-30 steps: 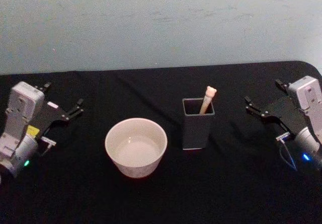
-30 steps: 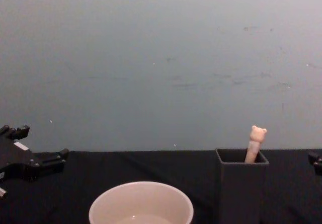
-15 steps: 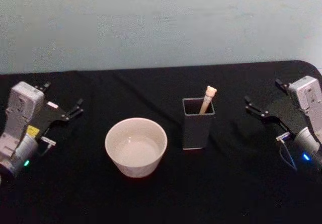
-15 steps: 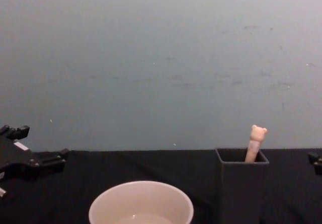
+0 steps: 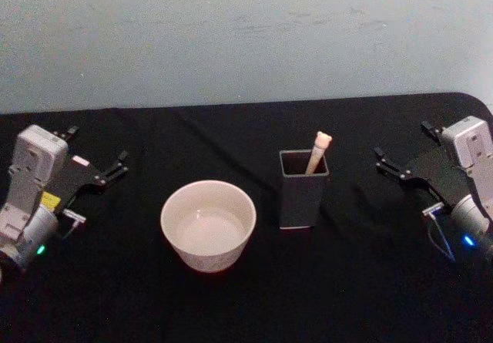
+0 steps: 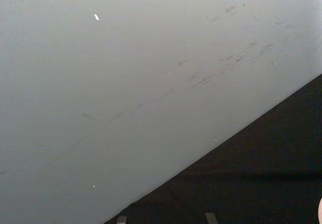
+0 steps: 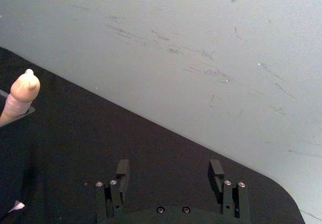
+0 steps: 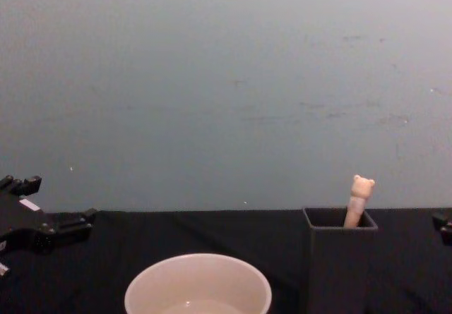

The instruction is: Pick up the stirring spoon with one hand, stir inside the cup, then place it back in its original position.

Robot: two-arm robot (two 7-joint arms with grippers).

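While unheld, stirring spoon (image 5: 320, 147) apart from right pincer (image 5: 401, 141)

Head view: I read bare tablecloth (image 5: 254, 139) across the upper middle and along the bottom | cup (image 5: 208, 225) at centre-left and holder (image 5: 302, 196) at centre stand apart, a narrow lane between | spoon (image 5: 318, 150) sticks up past the holder's rim, open air above | right gripper (image 5: 402, 140) well clear of it at right edge

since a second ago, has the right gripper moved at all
No. The right gripper sits in the same place, with the same gap to the dark holder in the head view.
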